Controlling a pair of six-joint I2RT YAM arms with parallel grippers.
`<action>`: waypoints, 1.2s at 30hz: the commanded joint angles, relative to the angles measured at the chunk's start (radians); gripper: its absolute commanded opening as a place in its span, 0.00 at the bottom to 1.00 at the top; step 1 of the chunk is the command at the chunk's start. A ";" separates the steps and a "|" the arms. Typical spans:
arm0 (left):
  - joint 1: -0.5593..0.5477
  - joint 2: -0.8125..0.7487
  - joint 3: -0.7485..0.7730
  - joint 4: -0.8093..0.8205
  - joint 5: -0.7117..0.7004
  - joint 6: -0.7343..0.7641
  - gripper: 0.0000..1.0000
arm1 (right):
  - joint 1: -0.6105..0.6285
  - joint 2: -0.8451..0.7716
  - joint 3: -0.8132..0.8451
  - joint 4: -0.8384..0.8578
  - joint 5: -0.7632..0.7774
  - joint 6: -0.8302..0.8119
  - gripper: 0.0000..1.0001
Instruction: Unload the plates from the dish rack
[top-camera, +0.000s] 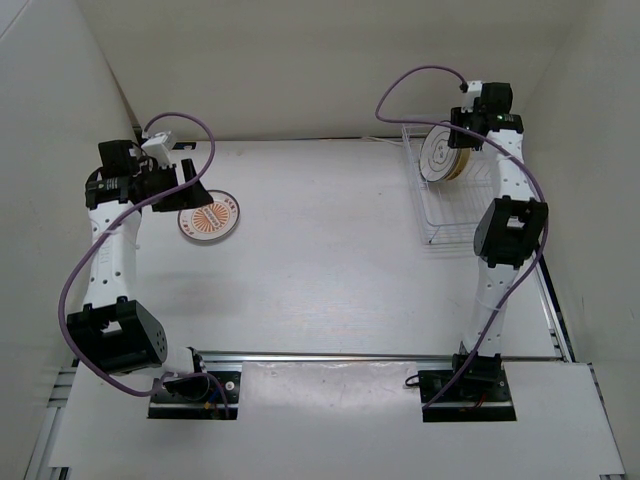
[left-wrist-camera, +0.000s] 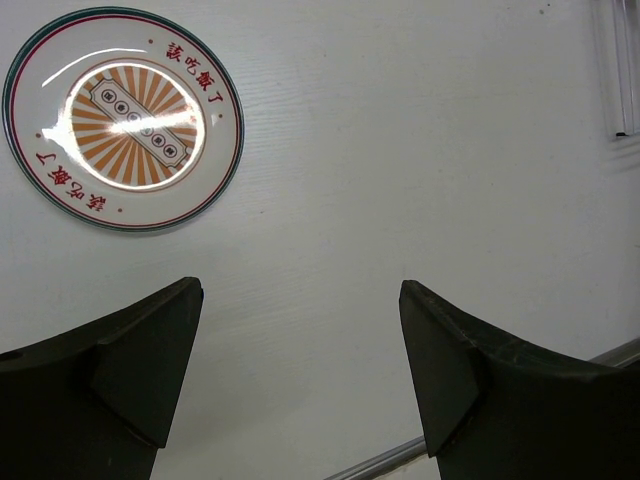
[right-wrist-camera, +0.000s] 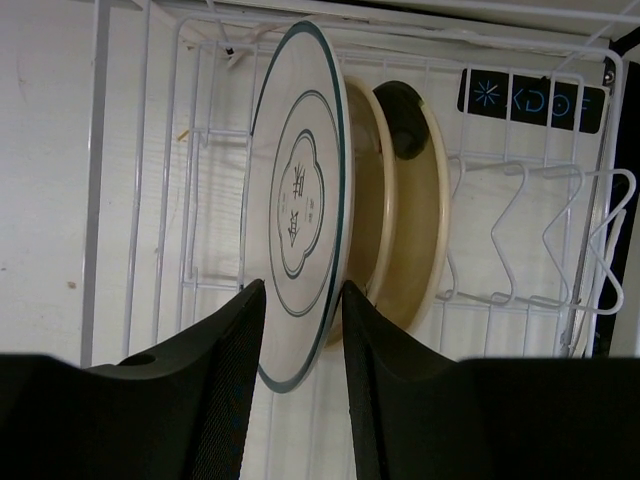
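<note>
White counter (top-camera: 330, 290), pale walls (top-camera: 300, 60); left claw (left-wrist-camera: 300, 300) gapes near orange plate (left-wrist-camera: 125, 115); right claw (right-wrist-camera: 304, 292) is part open around grey plate's edge in rack (right-wrist-camera: 98, 150).

tan plate (right-wrist-camera: 420, 250): mostly tucked behind the grey plate (right-wrist-camera: 300, 190)
grey plate: lower edge partly covered by right claw (right-wrist-camera: 303, 290)
dish rack (right-wrist-camera: 98, 200): cropped, top and right

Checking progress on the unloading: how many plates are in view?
3. Orange plate lies on the table; grey plate stands in the dish rack, between the right claw's parted fingers; tan plate behind it, possibly hiding another.
</note>
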 joint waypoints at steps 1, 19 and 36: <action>-0.001 -0.033 -0.014 0.009 0.019 0.009 0.90 | -0.004 0.034 0.045 0.007 -0.038 -0.001 0.41; -0.001 -0.042 -0.023 0.009 0.028 0.009 0.90 | 0.005 -0.028 0.065 0.018 0.043 0.005 0.00; -0.001 -0.251 -0.161 0.018 0.048 -0.030 0.94 | 0.005 -0.373 -0.134 0.013 0.085 -0.027 0.00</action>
